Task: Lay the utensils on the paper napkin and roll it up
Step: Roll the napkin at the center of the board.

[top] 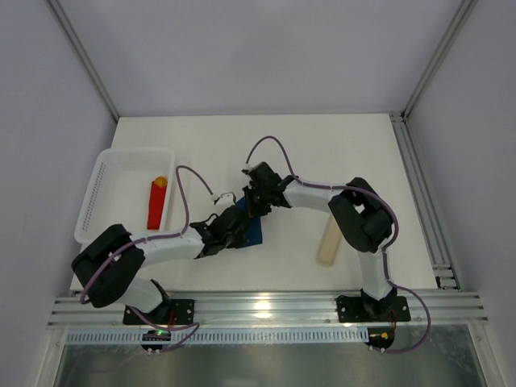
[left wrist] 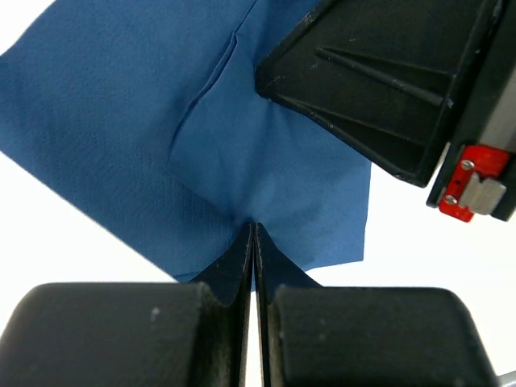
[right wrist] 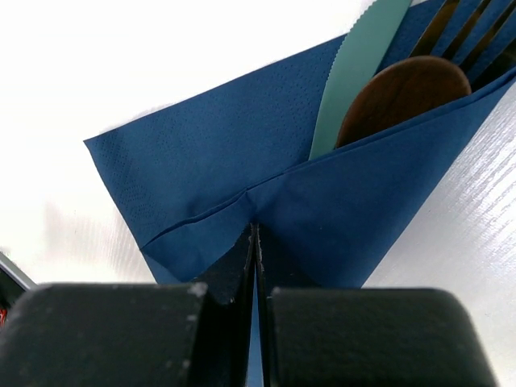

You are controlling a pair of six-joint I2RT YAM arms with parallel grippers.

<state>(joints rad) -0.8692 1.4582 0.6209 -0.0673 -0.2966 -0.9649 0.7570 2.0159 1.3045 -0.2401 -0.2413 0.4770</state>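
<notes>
Two arms up: the left arm (top: 153, 250) and right arm (top: 322, 196), white shells with chunky black joints. A purple cable (top: 187, 193) loops along each. Black base plates (top: 161, 313) below (green light (top: 164, 330) glowing). Matte black jaws, and a red tab (left wrist: 458, 184) with silver screws.
</notes>
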